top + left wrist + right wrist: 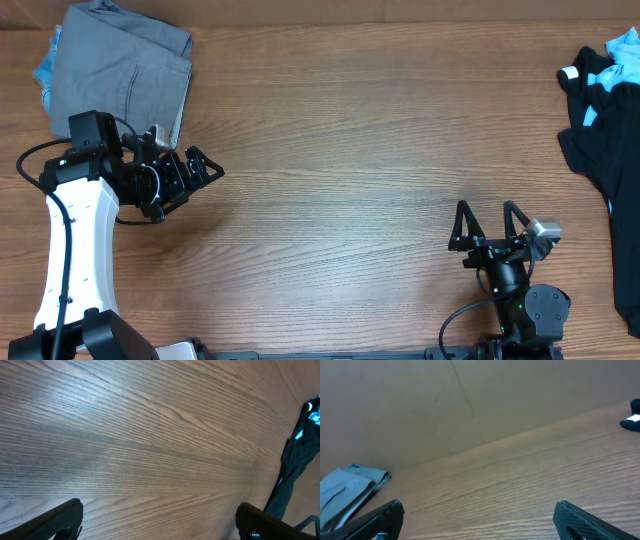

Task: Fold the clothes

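Observation:
The folded mid-grey trousers (125, 65) lie at the table's far left corner, on top of light-blue jeans (45, 72) that peek out at their left edge. The trousers also show in the right wrist view (347, 492). A black garment with light-blue and white parts (605, 110) lies crumpled at the far right edge; it also shows in the left wrist view (295, 460). My left gripper (200, 168) is open and empty, just below the grey trousers, pointing right. My right gripper (490, 222) is open and empty near the front edge, right of centre.
The wooden table (350, 150) runs between the two piles. A brown cardboard wall (470, 400) stands behind the table's far edge.

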You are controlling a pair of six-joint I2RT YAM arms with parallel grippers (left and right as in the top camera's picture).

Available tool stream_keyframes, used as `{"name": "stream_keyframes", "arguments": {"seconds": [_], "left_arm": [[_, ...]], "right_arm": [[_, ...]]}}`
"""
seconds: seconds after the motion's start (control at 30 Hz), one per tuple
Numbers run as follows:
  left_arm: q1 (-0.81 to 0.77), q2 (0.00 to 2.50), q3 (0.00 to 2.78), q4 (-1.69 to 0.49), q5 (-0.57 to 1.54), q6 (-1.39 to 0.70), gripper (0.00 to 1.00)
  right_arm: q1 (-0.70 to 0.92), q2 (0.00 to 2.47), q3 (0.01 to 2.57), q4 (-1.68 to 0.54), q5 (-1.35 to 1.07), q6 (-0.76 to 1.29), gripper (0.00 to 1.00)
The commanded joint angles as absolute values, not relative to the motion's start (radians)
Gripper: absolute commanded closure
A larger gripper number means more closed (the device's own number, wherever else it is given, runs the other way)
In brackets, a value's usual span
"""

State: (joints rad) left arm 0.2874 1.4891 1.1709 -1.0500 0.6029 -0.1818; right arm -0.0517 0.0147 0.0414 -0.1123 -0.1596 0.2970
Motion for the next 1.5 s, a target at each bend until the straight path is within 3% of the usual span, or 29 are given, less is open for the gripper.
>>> {"name": "stream_keyframes", "arguments": {"seconds": [0.0,1.47], "left_arm": [[0.287,1.494,1.165,-1.048,0.617,-0.187,0.00],[0.287,1.494,1.165,-1.046,0.617,-0.187,0.00]], "right_arm": [[-0.055,0.003,0.023,-0.098,-0.185,0.242,0.00],[-0.055,0.003,0.020,-0.106,-0.020,0.235,0.00]]}}
